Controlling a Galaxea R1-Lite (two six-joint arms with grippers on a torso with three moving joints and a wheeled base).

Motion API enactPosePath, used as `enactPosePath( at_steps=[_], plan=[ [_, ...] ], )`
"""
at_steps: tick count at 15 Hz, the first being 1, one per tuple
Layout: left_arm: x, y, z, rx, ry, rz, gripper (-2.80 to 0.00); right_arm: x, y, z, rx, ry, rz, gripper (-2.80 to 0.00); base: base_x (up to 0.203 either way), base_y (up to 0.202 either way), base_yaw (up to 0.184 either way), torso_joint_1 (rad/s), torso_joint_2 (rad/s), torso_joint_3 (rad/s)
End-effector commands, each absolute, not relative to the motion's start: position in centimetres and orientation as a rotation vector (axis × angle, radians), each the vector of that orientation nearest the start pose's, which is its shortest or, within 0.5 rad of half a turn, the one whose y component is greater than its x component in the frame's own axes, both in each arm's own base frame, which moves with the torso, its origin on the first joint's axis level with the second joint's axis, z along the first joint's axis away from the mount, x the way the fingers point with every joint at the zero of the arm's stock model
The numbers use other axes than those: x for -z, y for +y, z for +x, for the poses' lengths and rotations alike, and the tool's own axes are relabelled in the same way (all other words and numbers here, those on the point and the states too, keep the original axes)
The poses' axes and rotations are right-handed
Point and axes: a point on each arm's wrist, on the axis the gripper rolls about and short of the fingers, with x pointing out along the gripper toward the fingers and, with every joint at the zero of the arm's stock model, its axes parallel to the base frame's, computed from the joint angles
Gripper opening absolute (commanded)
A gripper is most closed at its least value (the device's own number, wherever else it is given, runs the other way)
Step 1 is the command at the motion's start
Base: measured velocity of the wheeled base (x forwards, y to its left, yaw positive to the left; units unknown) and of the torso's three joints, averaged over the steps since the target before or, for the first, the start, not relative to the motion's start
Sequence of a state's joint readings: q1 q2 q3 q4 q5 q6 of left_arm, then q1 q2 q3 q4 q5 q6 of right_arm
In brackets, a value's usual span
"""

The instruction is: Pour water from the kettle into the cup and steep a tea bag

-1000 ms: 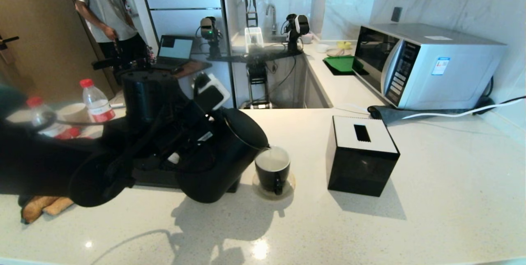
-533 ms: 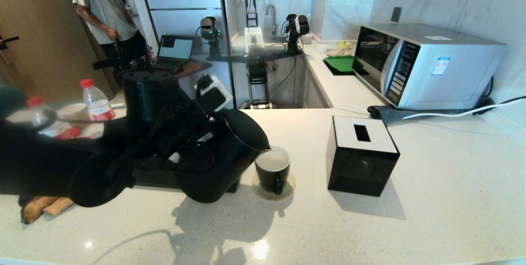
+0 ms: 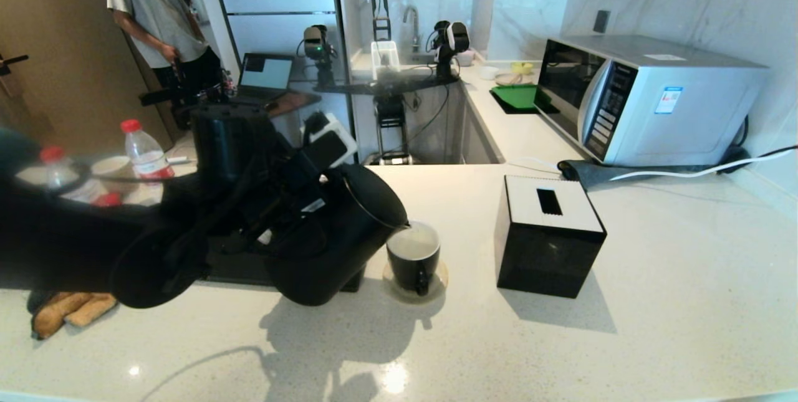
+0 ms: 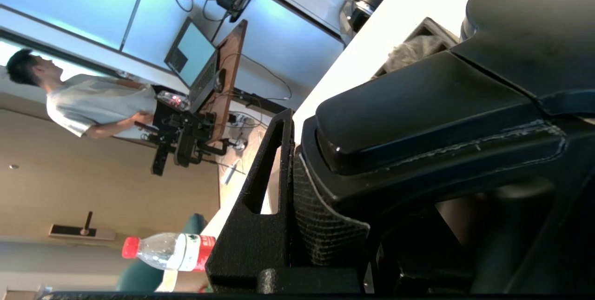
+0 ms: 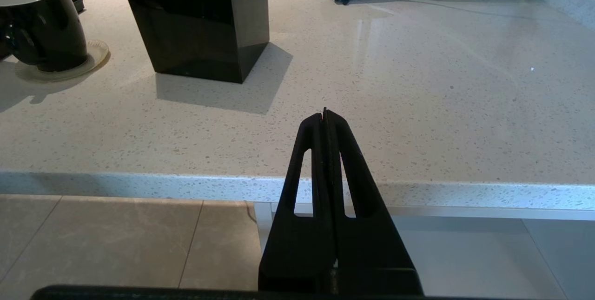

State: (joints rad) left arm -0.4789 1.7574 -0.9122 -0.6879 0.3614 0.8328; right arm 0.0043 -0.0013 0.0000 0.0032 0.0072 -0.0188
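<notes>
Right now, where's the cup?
Head view: the cup stands on a saucer at the counter's centre, under the tilted kettle's spout, left of the black tissue box.

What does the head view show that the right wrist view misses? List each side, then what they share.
Head view only: the left gripper holding the tilted kettle by its handle, spout over the cup; the microwave; two red-capped bottles; a person.
Right wrist view only: the right gripper, shut and empty, parked off the counter's front edge above the tiled floor.
Both: the cup on its saucer, the black tissue box, the grey cloth and the counter.
</notes>
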Motion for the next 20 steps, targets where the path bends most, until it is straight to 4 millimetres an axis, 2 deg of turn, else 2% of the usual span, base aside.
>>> enactPosePath(
  at_steps=[1, 20],
  plan=[
    [-20.2, -14.5, 29.6, 0.161, 0.069, 0.891, -2.8, -7.5, 0.0, -2.3, -0.012, 0.003, -0.02, -2.8, 0.0, 0.0, 0.0, 0.0, 0.0, 0.0],
    [-21.4, -14.6, 29.4, 0.169, 0.064, 0.957, -2.8, -7.5, 0.0, -2.3, -0.012, 0.003, -0.02, -2.8, 0.0, 0.0, 0.0, 0.0, 0.0, 0.0]
  ],
)
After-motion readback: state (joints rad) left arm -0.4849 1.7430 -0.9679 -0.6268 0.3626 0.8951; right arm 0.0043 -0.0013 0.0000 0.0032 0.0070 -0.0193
